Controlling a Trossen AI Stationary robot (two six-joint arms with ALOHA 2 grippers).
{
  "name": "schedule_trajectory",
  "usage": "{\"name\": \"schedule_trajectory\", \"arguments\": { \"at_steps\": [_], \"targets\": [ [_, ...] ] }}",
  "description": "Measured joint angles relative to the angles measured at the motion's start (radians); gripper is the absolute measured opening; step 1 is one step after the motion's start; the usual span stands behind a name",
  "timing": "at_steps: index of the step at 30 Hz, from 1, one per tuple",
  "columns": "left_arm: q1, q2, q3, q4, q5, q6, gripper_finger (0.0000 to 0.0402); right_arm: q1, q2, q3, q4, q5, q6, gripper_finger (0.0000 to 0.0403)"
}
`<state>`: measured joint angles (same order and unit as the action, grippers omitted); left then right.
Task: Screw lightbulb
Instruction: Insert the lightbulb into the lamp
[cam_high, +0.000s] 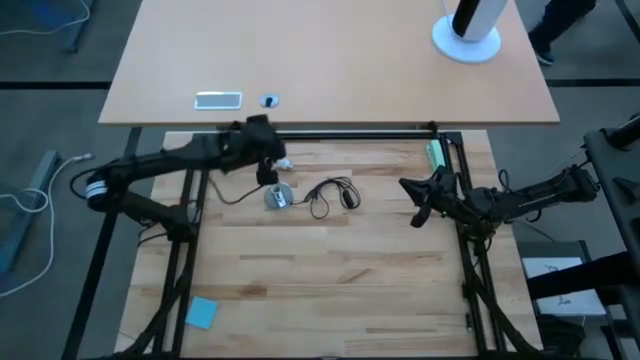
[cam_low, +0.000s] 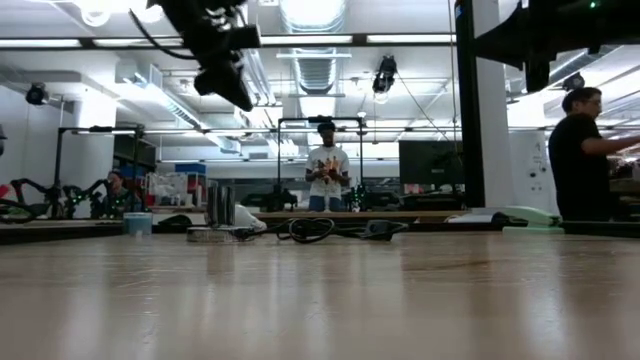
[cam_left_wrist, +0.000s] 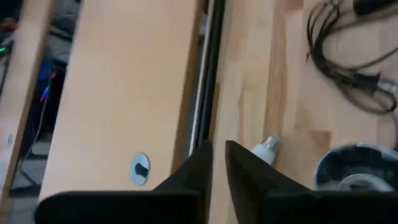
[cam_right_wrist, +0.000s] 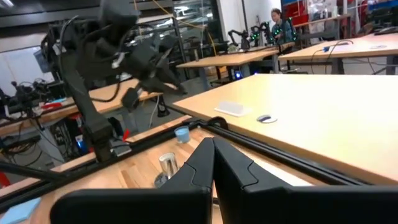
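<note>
Left gripper (cam_left_wrist: 217, 163) hanging above the lightbulb (cam_left_wrist: 266, 148)
Fingers barely apart, nothing held; right gripper (cam_right_wrist: 214, 163) closed, idle.

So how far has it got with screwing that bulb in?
Barely begun. The lightbulb lies loose on the table beside the socket, not screwed in. The left gripper hovers above it, fingers slightly apart, holding nothing. The right gripper waits shut, off to the side. Picking up, placing and twisting remain.
</note>
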<state>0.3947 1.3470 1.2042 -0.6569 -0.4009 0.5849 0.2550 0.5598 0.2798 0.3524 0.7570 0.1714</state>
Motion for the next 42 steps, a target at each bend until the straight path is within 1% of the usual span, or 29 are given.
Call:
{"name": "schedule_trajectory", "arguments": {
  "at_steps": [3, 5, 8, 11, 14, 17, 21, 23, 28, 36, 42],
  "targets": [
    [0.058, 0.086, 0.072, -0.097, -0.002, 0.074, 0.0079, 0.0, -0.001, -0.001, -0.035, -0.001, 0.049, 0.0],
    [0.099, 0.135, 0.108, -0.119, 0.024, 0.118, 0.0102, 0.0, 0.0, -0.005, -0.067, -0.003, 0.079, 0.0],
    [0.154, 0.202, 0.126, -0.138, 0.053, 0.182, 0.0132, 0.0, 0.0, -0.008, -0.114, -0.003, 0.133, 0.0],
    [0.199, 0.267, 0.136, -0.147, 0.057, 0.193, 0.0155, 0.0, 0.0, -0.011, -0.153, -0.004, 0.184, 0.0],
    [0.237, 0.33, 0.158, -0.191, 0.089, 0.216, 0.0167, 0.0, 0.0, -0.013, -0.173, -0.006, 0.215, 0.0],
    [0.263, 0.39, 0.172, -0.226, 0.121, 0.242, 0.0169, 0.0, -0.001, -0.013, -0.174, -0.006, 0.224, 0.0],
    [0.276, 0.436, 0.173, -0.225, 0.22, 0.283, 0.0159, 0.0, 0.006, -0.013, -0.175, -0.006, 0.224, 0.0],
    [0.275, 0.455, 0.167, -0.227, 0.254, 0.299, 0.0153, -0.001, 0.006, -0.013, -0.177, -0.006, 0.224, 0.0],
    [0.272, 0.48, 0.164, -0.221, 0.25, 0.312, 0.0146, -0.001, 0.006, -0.013, -0.177, -0.006, 0.228, 0.0],
    [0.273, 0.482, 0.162, -0.126, 0.252, 0.324, 0.016, 0.0, 0.006, -0.013, -0.177, -0.006, 0.229, 0.0],
    [0.273, 0.481, 0.161, -0.12, 0.254, 0.325, 0.0159, 0.0, 0.006, -0.014, -0.181, -0.005, 0.226, 0.0]
  ]
}}
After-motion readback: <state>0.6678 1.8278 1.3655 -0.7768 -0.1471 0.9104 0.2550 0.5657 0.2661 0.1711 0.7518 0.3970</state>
